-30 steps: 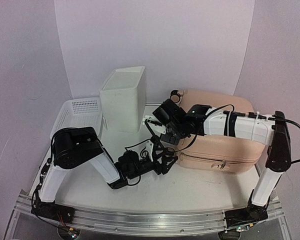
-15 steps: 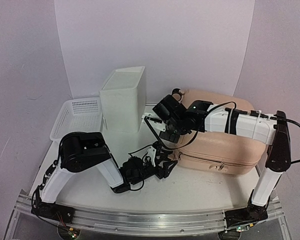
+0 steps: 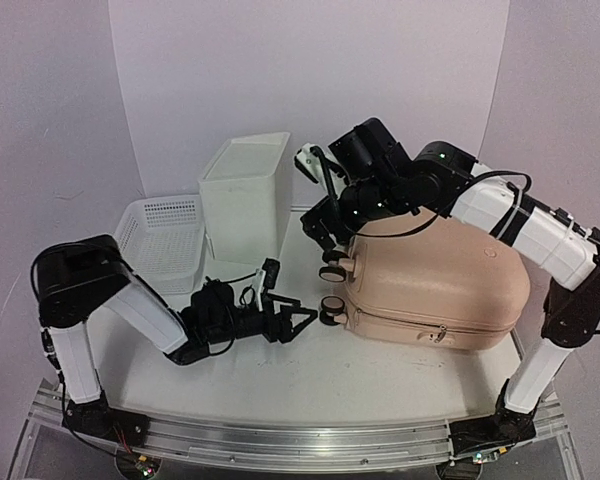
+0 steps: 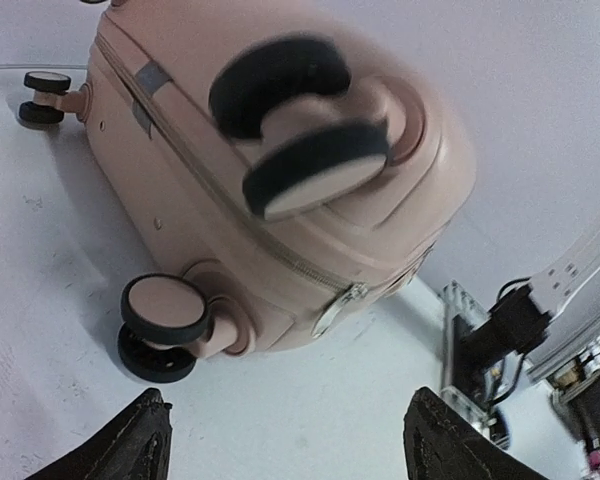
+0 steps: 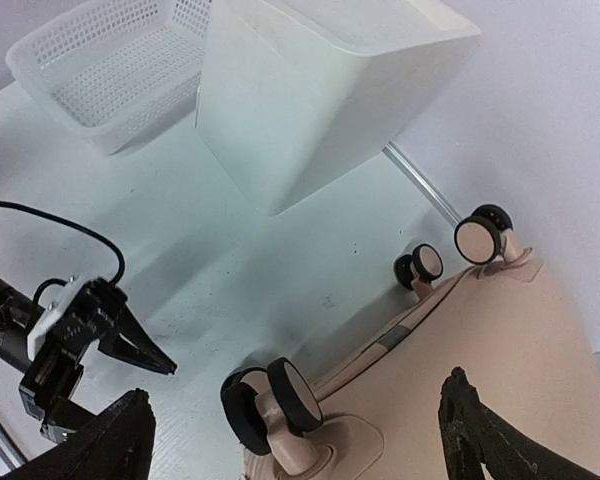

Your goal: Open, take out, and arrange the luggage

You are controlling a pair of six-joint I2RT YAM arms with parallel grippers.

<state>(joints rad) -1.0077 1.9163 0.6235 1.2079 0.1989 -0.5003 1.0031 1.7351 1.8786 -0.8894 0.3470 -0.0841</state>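
Note:
The peach-pink luggage (image 3: 440,285) lies flat on the right of the table, zipped shut, its caster wheels (image 3: 331,290) pointing left. My left gripper (image 3: 295,322) hangs low over the table just left of those wheels, open and empty. In the left wrist view the luggage (image 4: 280,180), a wheel (image 4: 165,312) and the zipper pull (image 4: 338,308) lie ahead of the open left gripper (image 4: 295,445). My right gripper (image 3: 320,195) hangs open above the wheel end. In the right wrist view the right gripper (image 5: 300,445) holds nothing, with the luggage (image 5: 480,340) below it.
A white plastic box (image 3: 246,198) stands at the back, left of the luggage. A white mesh basket (image 3: 160,240) sits at the far left. The table's front rail (image 3: 300,440) runs along the near edge. White walls close in at the back and both sides.
My right gripper opened and rose off the luggage's wheel end. The wheel end dropped lower, so the luggage now lies flat. My left arm drew back to the left.

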